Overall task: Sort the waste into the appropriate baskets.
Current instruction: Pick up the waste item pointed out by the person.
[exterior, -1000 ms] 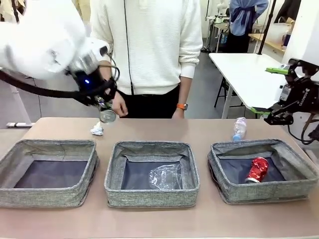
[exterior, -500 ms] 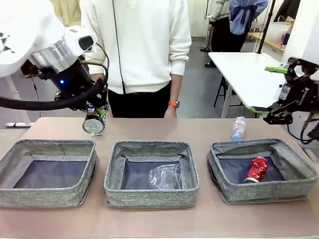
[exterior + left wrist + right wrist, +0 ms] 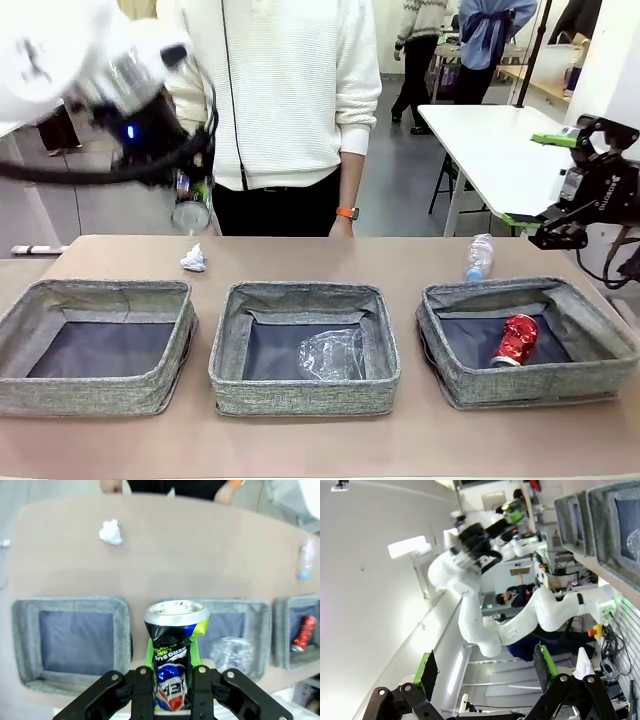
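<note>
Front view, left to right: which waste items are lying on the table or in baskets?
paper wad → clear plastic cup, in the middle basket → small bottle → red can, in the right basket.

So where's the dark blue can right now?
The dark blue can hangs at the front view's left, clamped in the left tool, pictured just above the white paper wad.
</note>
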You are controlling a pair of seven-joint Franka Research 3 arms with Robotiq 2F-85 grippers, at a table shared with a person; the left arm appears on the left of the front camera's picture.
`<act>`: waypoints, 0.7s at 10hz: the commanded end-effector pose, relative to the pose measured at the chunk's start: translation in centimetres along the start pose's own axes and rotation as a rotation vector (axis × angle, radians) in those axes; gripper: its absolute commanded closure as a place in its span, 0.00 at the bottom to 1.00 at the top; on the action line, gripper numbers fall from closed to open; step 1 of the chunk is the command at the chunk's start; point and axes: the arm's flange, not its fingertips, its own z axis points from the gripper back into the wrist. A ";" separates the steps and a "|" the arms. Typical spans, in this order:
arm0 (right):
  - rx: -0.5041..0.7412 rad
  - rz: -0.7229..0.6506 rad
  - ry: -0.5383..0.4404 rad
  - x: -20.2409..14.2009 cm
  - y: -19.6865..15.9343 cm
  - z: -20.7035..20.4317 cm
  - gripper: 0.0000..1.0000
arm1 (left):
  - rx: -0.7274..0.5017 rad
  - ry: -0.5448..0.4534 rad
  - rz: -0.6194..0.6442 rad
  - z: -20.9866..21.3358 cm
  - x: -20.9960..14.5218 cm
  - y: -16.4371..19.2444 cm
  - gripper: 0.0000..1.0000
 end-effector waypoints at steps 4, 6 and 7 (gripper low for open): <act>0.015 0.004 0.000 -0.1 0.4 0.0 0.00 | -0.103 -0.041 -0.154 17.9 6.2 -16.5 0.72; 0.015 0.004 0.000 -0.1 0.4 0.0 0.00 | -0.119 -0.018 -0.237 19.1 7.7 -23.0 0.72; 0.015 0.004 0.000 -0.1 0.4 0.0 0.00 | -0.098 -0.039 -0.265 19.7 7.5 -24.4 0.72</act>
